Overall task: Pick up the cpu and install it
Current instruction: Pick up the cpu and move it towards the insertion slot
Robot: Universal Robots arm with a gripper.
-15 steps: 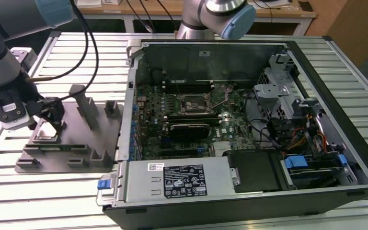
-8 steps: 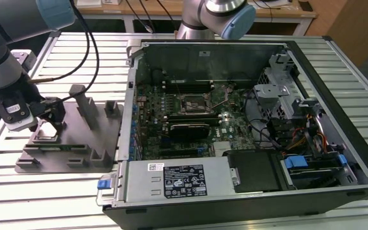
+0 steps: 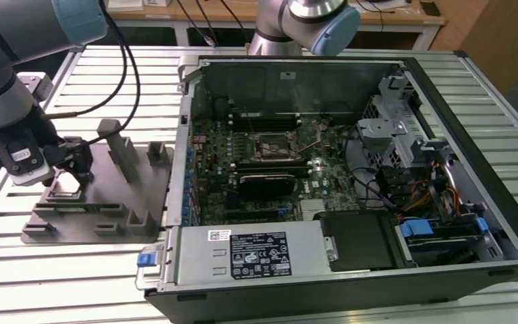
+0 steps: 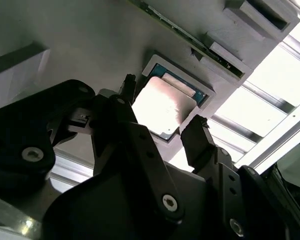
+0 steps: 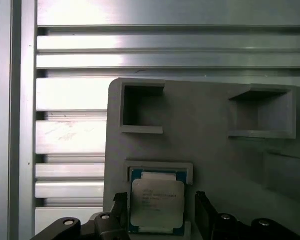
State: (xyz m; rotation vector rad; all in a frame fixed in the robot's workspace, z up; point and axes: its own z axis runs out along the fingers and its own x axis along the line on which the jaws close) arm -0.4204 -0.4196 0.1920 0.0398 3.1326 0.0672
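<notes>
Exterior view: jaws low over the grey fixture plate (image 3: 97, 209) on the tabletop (image 3: 25, 270), well apart from the computer case (image 3: 477, 162). Second wrist view: jaws spread, straddling the cpu (image 4: 162, 110), seemingly not touching it. First wrist view: cpu (image 5: 156, 207) flat in its pocket. I judge this the pick-up stage, which calls for a square, level closing.

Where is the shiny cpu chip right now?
The cpu lies in its pocket on the grey fixture plate, at the exterior view's left of the computer case, between the fingertips of the open gripper in both wrist views.
</notes>
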